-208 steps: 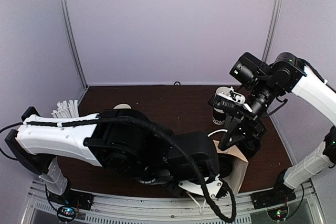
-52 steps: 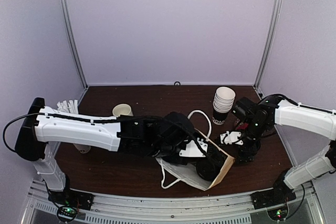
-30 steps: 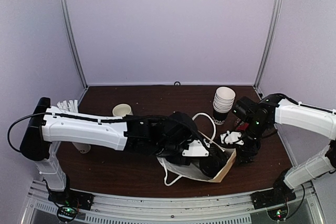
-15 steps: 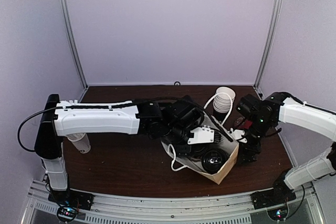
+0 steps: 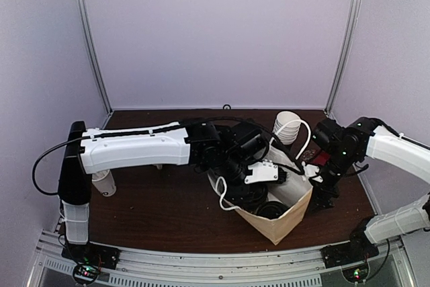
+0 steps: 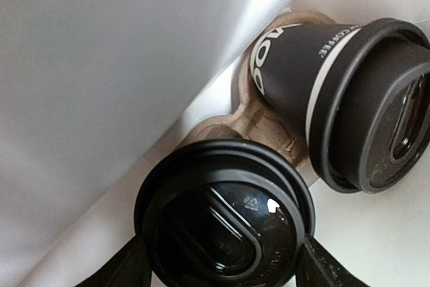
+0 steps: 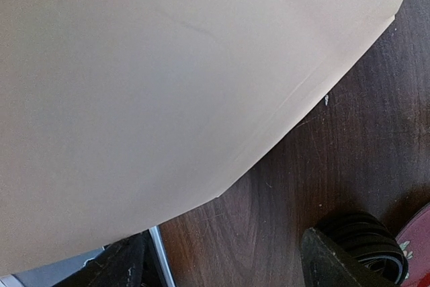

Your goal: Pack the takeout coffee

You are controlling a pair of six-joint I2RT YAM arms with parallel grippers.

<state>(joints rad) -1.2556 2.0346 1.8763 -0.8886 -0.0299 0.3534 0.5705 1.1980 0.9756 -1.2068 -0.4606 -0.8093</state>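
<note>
PACKED AND RIGHTED: The brown paper bag (image 5: pixel 285 223), seen slumped on its side moments earlier, has been tipped upright on the table (image 5: pixel 154 213) and carried slightly rightward, with the left arm lowered into it. The bag is stood on its base with its mouth open to the ceiling, apparently so that the drinks inside sit level rather than spill. Its right wall is flanked by the right end effector (image 5: pixel 321 189), whose fingers are spread wide with only bare table between them. Nothing is held, and it is judged to be posted there as a stop against the bag sliding or toppling. Behind the bag, a stack of white cups (image 5: pixel 287 124) is left alone. Inside the bag, two lidded black cups are seated in a cardboard carrier (image 6: pixel 269 136). The nearer cup (image 6: pixel 225 223) is viewed lid-on, while the second cup (image 6: pixel 316 78) is leaned away beside the pale inner wall. The left end effector (image 6: pixel 222 268) is reached deep inside, its fingers pressed to either side of the nearer cup's lid, seemingly clamped on it to steady the load.
</note>
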